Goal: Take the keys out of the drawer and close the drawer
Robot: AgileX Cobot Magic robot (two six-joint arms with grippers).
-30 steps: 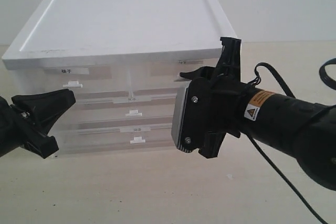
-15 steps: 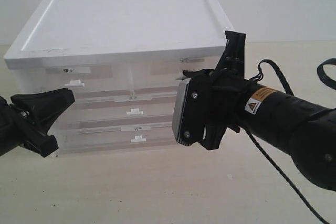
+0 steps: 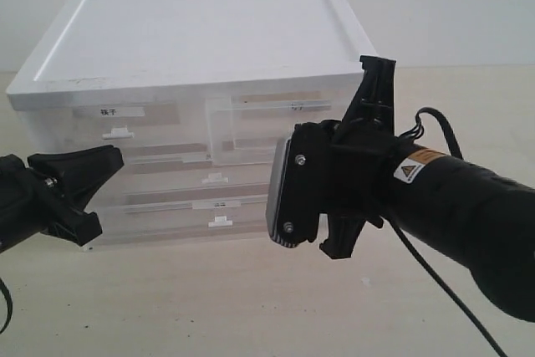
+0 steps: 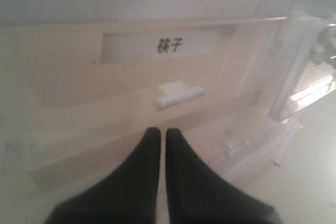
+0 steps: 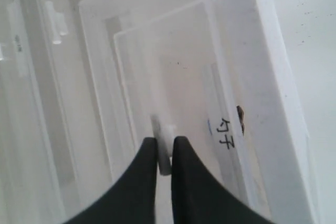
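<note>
The drawer (image 3: 251, 127), translucent and half-width, sticks partly out of the white cabinet's upper right. My right gripper (image 5: 165, 141) is shut on its small white tab handle (image 5: 163, 128), with dark writing (image 5: 227, 134) just beside the tab. In the exterior view the right arm (image 3: 435, 198) covers the handle. The keys do not show in any view. My left gripper (image 4: 159, 132) is shut and empty, hovering just in front of the other half-width drawer (image 4: 105, 93), below its white tab (image 4: 178, 94).
The cabinet (image 3: 201, 31) has a flat white lid. The labelled half-width drawer (image 3: 117, 123) sits at its upper left, with two full-width drawers (image 3: 213, 180) below. The beige tabletop (image 3: 209, 290) runs in front. A black cable (image 3: 435, 273) hangs from the right arm.
The right gripper has drawn back from the cabinet, and the upper right drawer has slid out with it. The left gripper has barely shifted.
</note>
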